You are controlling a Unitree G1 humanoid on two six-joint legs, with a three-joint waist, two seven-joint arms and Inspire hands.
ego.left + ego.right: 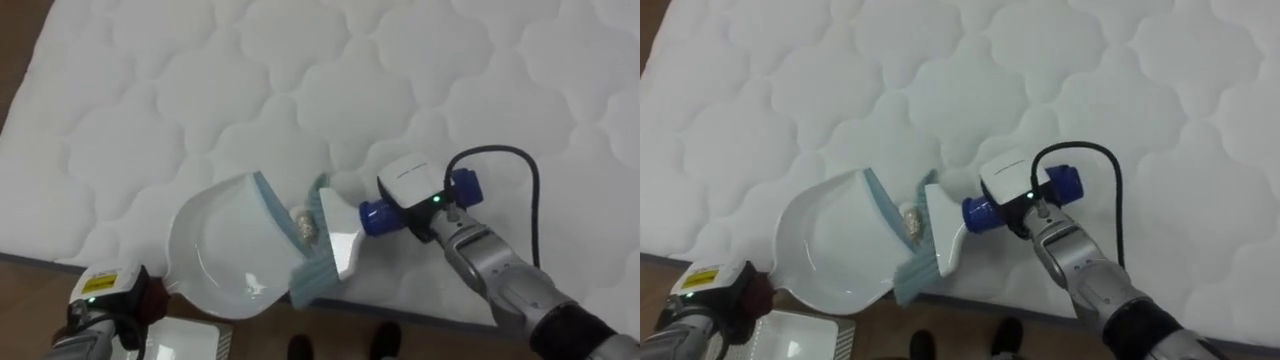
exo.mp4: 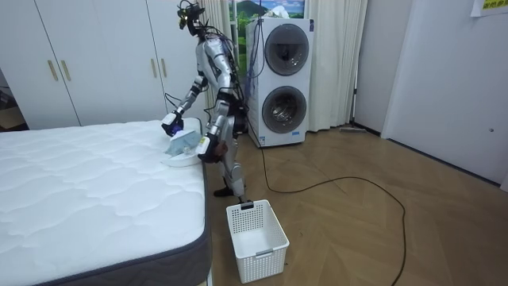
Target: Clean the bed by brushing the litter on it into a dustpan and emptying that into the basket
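the right hand point(image 1: 425, 200) is closed round the blue handle of the brush point(image 1: 338, 248), wrist low over the mattress point(image 1: 300, 80), forearm reaching in across the bed's edge. the brush looks light and stiff, soft only at its teal bristles, so the handle is the place to hold. the bristles meet the lip of the white dustpan point(image 1: 215, 250), where a small crumpled scrap point(image 1: 303, 225) lies. the left hand point(image 1: 105, 290) sits behind the pan; it is closed on the pan's handle.

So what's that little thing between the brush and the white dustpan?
A small crumpled scrap, right at the mouth of the dustpan, beside the bristles of the brush. Both eye views show it.
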